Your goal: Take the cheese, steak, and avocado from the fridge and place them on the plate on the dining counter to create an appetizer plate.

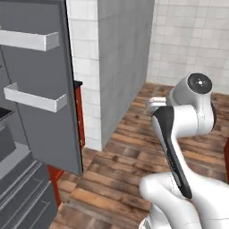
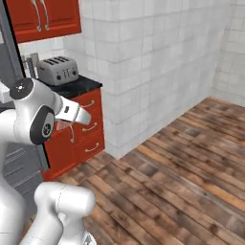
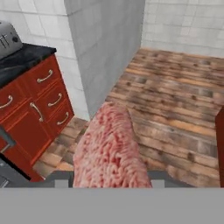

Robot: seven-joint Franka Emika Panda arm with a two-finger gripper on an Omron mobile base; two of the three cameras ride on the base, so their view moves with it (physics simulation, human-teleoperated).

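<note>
- The steak [image 3: 111, 148], a pink, marbled slab of raw meat, stands up from the bottom middle of the hand view, between the two sides of the claw [image 3: 110, 183].
- The claw is closed on the steak's lower end; its fingertips are hidden behind the meat, so only the grip itself can be made out.
- In the right base view a small pinkish patch shows just under the white hand [image 2: 72, 112], out in front of the red cabinet.
- The fridge [image 1: 27, 134] is on the left, its grey door [image 1: 44, 89] swung open towards the room, with two white door bins [image 1: 38, 100] on the inside, one above the other.
- Grey drawers [image 1: 22, 197] sit low in the fridge, at the near left.
- Beside the fridge, further back, is a red cabinet [image 2: 79, 131] with curved silver handles and a black bench [image 2: 76, 86] on top.
- A silver toaster [image 2: 58, 70] sits on that bench, against the white tiled wall.
- Red wall cupboards [image 2: 45, 18] hang above the toaster.
- A block of pale grey tiled wall [image 2: 143, 72] juts out to the right of the cabinet.
- The floor [image 2: 182, 162] is of dark wooden planks and runs off to the far right.
- The white arm [image 1: 179, 129] is folded high, its elbow up, well above the floor.
</note>
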